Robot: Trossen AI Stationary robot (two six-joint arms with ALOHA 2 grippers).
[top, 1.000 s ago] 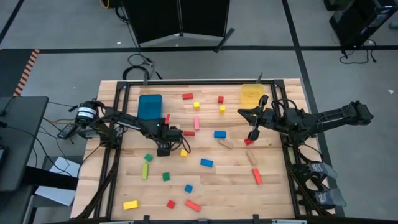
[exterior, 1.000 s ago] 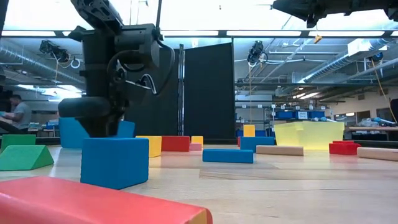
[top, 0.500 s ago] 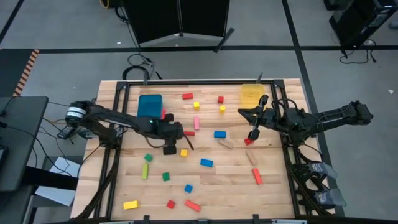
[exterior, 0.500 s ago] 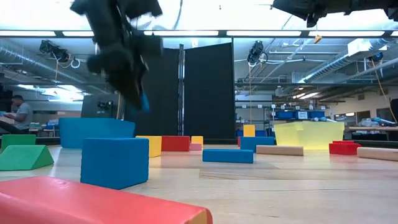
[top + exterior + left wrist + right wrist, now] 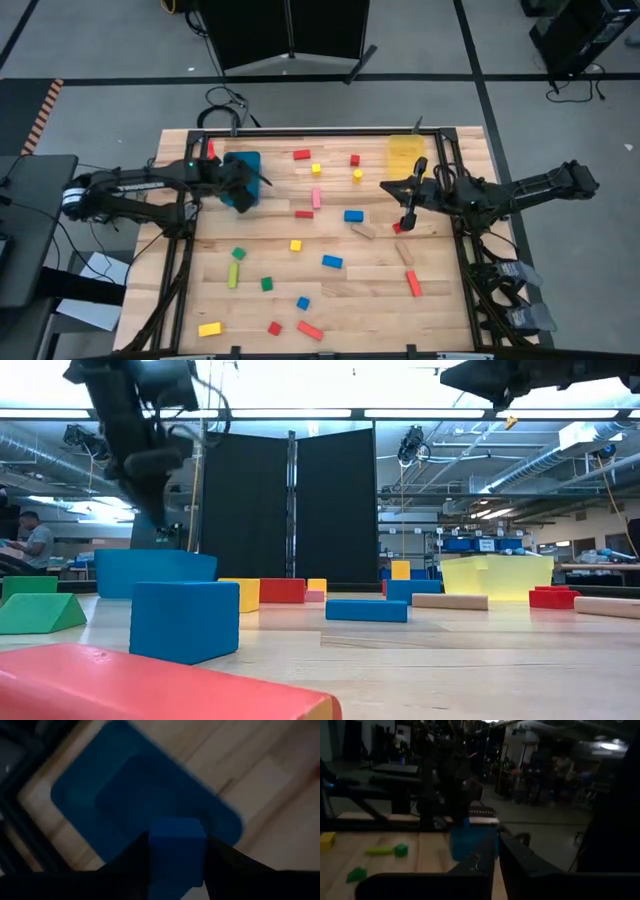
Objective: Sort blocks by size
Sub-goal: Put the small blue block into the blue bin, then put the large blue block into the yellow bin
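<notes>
My left gripper (image 5: 243, 192) is shut on a small blue block (image 5: 177, 851) and hangs above the blue bin (image 5: 240, 166). The bin fills the left wrist view (image 5: 115, 805) below the block. My right gripper (image 5: 406, 220) is shut and empty, high above the table, near the yellow bin (image 5: 405, 152). Loose blocks lie flat on the table: a blue bar (image 5: 353, 215), a pink bar (image 5: 316, 197), a yellow cube (image 5: 295, 245), another blue bar (image 5: 332, 262) and several more. My left gripper pinches the blue block by two opposite sides (image 5: 155, 855) between its two fingers (image 5: 227, 862). The fingers come from above, pointing down. The block is lifted clear and hangs over the blue bin's inside.
Green blocks (image 5: 233, 275), red blocks (image 5: 310, 331) and a yellow bar (image 5: 209, 329) lie toward the near edge. A red bar (image 5: 413, 284) and plain wood bars (image 5: 363, 231) lie at the right. A dark frame rims the table. A person sits far off at the left (image 5: 30, 545).
My left gripper has risen from the middle of the table with the blue block. It has swung toward the far left and now hangs over the blue bin. The block is lifted clear. My right arm has kept still.
</notes>
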